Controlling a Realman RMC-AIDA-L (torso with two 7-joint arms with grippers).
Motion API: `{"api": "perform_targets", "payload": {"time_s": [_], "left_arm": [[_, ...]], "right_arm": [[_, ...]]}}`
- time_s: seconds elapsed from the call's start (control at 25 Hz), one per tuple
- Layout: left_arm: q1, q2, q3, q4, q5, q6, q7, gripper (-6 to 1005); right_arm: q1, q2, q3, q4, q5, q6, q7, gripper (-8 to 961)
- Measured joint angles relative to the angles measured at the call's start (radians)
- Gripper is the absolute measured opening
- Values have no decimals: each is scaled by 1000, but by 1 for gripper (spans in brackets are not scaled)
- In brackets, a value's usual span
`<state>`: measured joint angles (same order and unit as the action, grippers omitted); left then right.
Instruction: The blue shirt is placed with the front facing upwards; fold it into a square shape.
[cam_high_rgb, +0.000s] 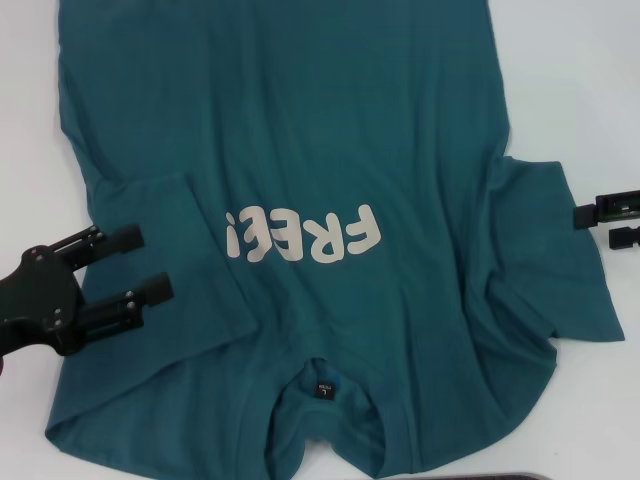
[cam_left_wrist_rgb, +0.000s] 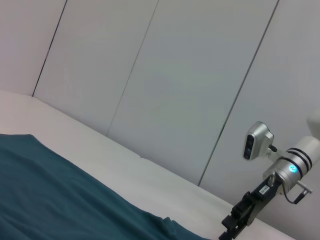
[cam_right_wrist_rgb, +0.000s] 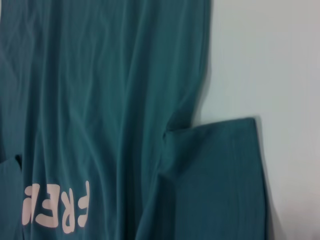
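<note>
A plain white table (cam_high_rgb: 590, 90) spreads across the scene, backed on the far side by a pale grey panelled wall (cam_left_wrist_rgb: 165, 85).

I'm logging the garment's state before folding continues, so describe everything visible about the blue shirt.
The dark teal-blue short-sleeved cotton-looking T-shirt lies flat on the white table with its left sleeve folded in over the body, front up, collar nearest the robot. Cream block letters read "FREE" upside down from the head view. A small black neck label shows inside the collar. The fabric is mildly wrinkled. The left tool is open over one sleeve; the right tool is at the other sleeve's edge.
</note>
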<state>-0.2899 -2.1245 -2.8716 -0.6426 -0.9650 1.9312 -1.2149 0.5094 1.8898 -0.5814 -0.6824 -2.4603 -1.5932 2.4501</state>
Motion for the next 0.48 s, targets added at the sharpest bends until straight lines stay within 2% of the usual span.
{"api": "perform_targets", "payload": {"time_s": [0.48], "left_arm": [[0,0,0,0,0,0,0,812]], "right_arm": [[3,2,0,25,-10,24,11,894]]}}
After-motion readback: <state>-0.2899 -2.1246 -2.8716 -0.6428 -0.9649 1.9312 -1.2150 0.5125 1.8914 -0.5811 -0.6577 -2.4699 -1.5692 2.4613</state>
